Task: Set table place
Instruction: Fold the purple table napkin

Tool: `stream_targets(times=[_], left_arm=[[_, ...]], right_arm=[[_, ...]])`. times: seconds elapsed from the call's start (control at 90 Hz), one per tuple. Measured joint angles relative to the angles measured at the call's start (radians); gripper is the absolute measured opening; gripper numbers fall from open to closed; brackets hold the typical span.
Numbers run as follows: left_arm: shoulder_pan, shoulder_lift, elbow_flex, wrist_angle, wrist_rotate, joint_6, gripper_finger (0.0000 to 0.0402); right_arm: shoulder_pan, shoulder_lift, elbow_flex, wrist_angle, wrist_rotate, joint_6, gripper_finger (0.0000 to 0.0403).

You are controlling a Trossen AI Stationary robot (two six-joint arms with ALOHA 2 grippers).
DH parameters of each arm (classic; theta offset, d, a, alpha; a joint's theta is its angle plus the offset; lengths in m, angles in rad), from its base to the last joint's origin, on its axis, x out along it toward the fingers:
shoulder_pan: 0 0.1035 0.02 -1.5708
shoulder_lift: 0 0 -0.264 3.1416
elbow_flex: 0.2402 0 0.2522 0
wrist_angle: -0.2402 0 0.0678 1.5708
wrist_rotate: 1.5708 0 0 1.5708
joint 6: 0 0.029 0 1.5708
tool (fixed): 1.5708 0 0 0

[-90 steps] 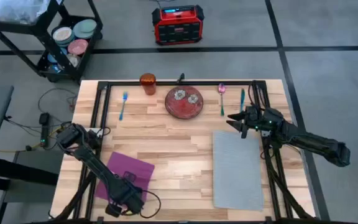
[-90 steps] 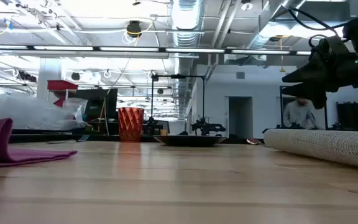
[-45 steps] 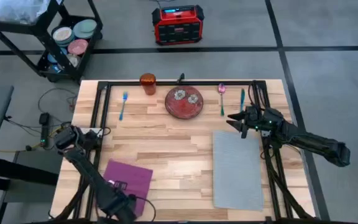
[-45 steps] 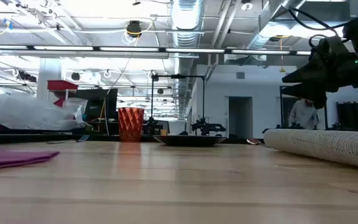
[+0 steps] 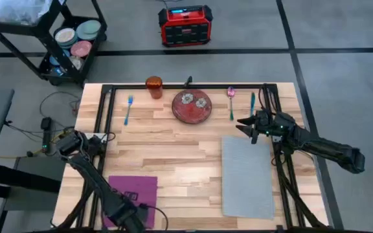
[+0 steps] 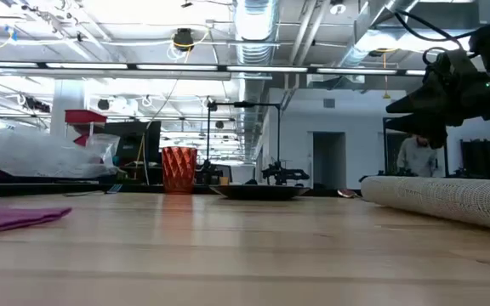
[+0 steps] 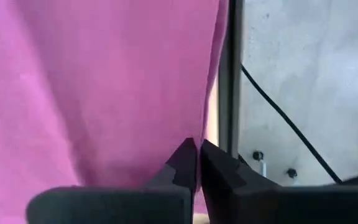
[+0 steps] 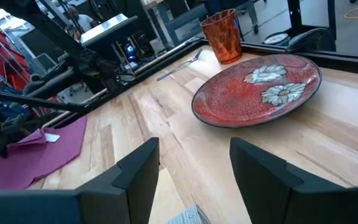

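Observation:
The purple napkin [image 5: 135,193] lies flat on the wood table [image 5: 173,149] at its near left and shows as a low strip [image 6: 15,219] in the low view. My left gripper [image 5: 127,219] is shut at the napkin's near edge. My right gripper [image 5: 246,127] hangs open above the far end of the grey placemat [image 5: 246,175], touching nothing. Along the far edge stand the orange cup [image 5: 154,85] and red plate [image 5: 192,107]. A blue fork [image 5: 129,109], a pink spoon [image 5: 231,97] and a teal utensil [image 5: 252,102] lie there too. My left gripper is shut on the napkin's edge [image 7: 188,134] that lies beside the table's near frame. It pinches the cloth between its two fingers, which come from above. The fingertips [image 7: 182,158] hide the very spot, so I cannot tell one layer from several. The cloth lies flat on the table.
A black cart [image 5: 57,39] with dishes stands off the far left corner, and a red box [image 5: 185,26] sits on the floor behind. Cables [image 5: 50,129] hang at the left edge. Bare wood [image 5: 180,162] lies between napkin and placemat. A person [image 6: 415,153] shows in the room behind.
My left gripper has gone toward the table's near edge, drawing the napkin with it. The napkin, askew and partly raised a few seconds ago, now lies flat and square to the near edge.

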Motion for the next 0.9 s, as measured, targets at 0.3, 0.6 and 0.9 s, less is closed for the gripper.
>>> stream_targets(times=[0.3,0.6,0.9], left_arm=[[0.001,0.000,0.000,0.051,0.048,-0.113,0.0052],[0.000,0.000,0.000,0.047,0.020,-0.183,0.0098],[0.086,0.003,-0.165,-0.141,-0.099,-0.176,0.0100]], right_arm=[[0.000,0.000,0.000,0.000,-0.003,0.000,0.0185],[0.000,0.000,0.000,0.000,-0.003,0.000,0.0185],[0.000,0.000,0.000,-0.007,0.034,0.021,0.0185]])
